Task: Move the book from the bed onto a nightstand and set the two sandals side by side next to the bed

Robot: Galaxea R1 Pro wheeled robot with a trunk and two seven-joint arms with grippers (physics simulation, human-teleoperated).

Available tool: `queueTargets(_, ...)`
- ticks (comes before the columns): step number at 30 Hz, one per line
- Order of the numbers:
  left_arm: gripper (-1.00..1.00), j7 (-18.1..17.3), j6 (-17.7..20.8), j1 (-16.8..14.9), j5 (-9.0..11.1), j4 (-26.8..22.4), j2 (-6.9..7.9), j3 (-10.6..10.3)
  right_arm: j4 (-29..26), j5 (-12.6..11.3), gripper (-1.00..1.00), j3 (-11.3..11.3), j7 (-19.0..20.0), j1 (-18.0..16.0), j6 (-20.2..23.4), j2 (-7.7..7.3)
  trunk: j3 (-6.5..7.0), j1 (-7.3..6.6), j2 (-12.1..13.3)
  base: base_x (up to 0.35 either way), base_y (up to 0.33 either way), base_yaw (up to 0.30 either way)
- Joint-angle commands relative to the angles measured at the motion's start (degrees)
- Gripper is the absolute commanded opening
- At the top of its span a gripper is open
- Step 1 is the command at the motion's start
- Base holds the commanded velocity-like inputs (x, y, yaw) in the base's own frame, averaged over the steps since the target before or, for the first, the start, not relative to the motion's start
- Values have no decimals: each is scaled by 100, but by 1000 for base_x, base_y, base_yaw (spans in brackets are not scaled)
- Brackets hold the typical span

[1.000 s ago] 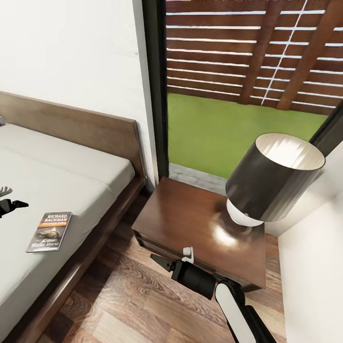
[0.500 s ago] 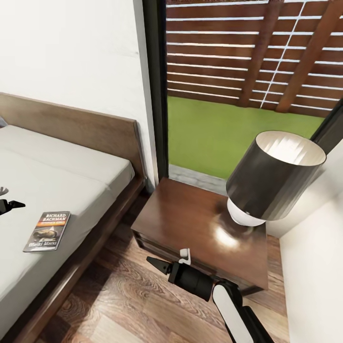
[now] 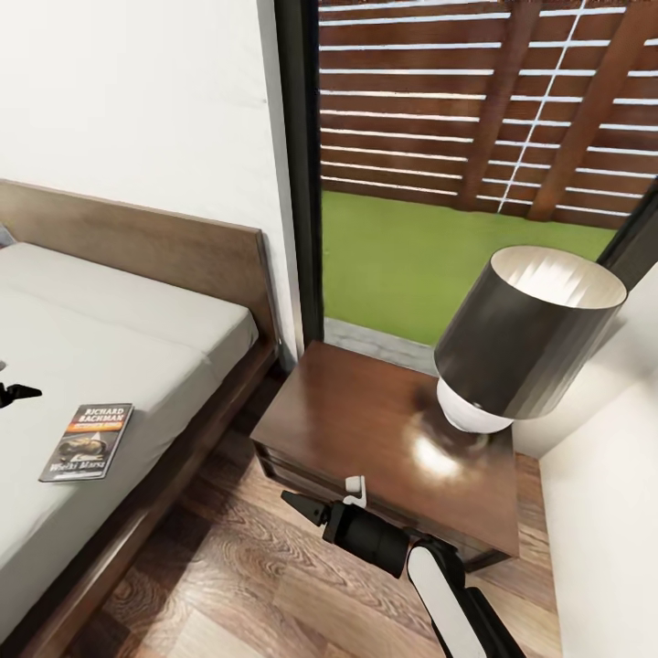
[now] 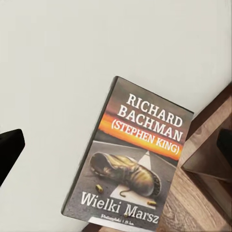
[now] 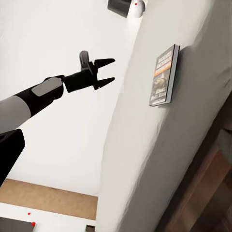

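Grey mattress of the bed (image 3: pixel 110 320) carries the book (image 3: pixel 87 442), flat near its edge. The left wrist view reads the cover: "Richard Bachman", a boot, "Wielki Marsz". The right wrist view shows the left gripper (image 5: pixel 107 71) above the mattress, its 2 fingers apart and empty. In the head view the right gripper (image 3: pixel 303 505) hangs before the nightstand (image 3: pixel 366 429) and lamp (image 3: pixel 521 334); whether its fingers are apart I cannot tell.

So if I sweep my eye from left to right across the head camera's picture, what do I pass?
Left gripper at the edge → book on the bed → nightstand → lamp on the nightstand's right side. The right gripper hangs low in front of the nightstand.
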Motion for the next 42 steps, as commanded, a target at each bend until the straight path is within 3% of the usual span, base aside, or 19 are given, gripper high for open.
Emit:
queueTargets(1, 100, -116, 37, -3, -51, -8, 23, 49, 0, -43, 100, -3, -6, -3, 42, 1, -13, 22, -43, 0, 0, 0)
queueTargets(9, 100, -765, 47, -3, -67, -8, 169, 39, 0, -42, 100, 4, -5, -3, 35, 1, -86, 198, -364, 0, 0, 0)
queueTargets(25, 100, -1597, 57, -3, -74, -8, 377, 30, 0, -34, 100, 18, -10, -3, 31, 1, -230, 549, -1006, 0, 0, 0)
queueTargets(42, 100, -1832, 42, -3, -112, 0, 383, 19, 0, -35, 100, 16, -6, -3, 31, 1, -383, 923, -1688, 0, 0, 0)
